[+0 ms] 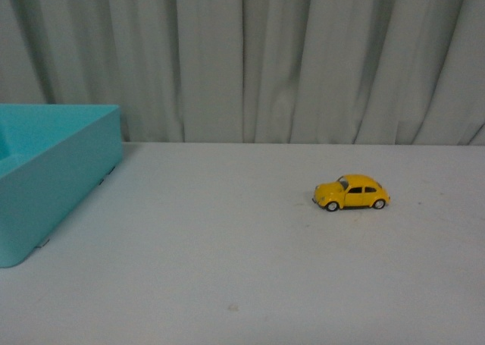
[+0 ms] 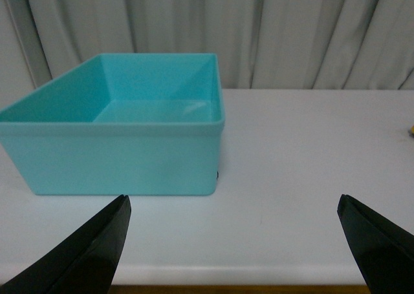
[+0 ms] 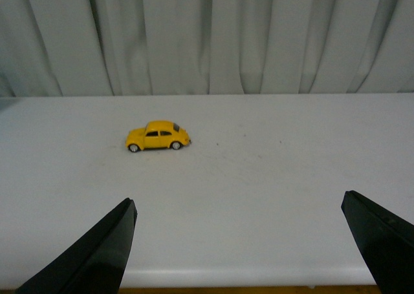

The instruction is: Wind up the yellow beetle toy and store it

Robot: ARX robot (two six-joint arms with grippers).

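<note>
The right end effector (image 3: 237, 200) hangs with its two dark fingers spread wide apart and nothing between them. The left end effector (image 2: 233, 198) is likewise wide open and empty. Neither arm shows in the front view, so both look to be drawn back from the work. Ahead of the right end effector, and off to one side of its centreline, the yellow beetle toy (image 3: 158, 136) stands on its four wheels on the pale surface (image 1: 227, 246). It is on the robot's right half, well apart from the teal bin (image 1: 53, 186) at the far left, and side-on to the robot, its nose apparently toward the bin. The step in hand is, I judge, the reach and grasp, and the right arm is the natural one for it. It should line up over the toy first, then come down with the fingers across the rounded body so the wheels stay free to roll. The shell is small, smooth and curved, so a grip placed high could slip. A low, centred grip would serve better for dragging it back to wind it. The bin's inside, seen from the left wrist, looks empty and ready to receive it.
</note>
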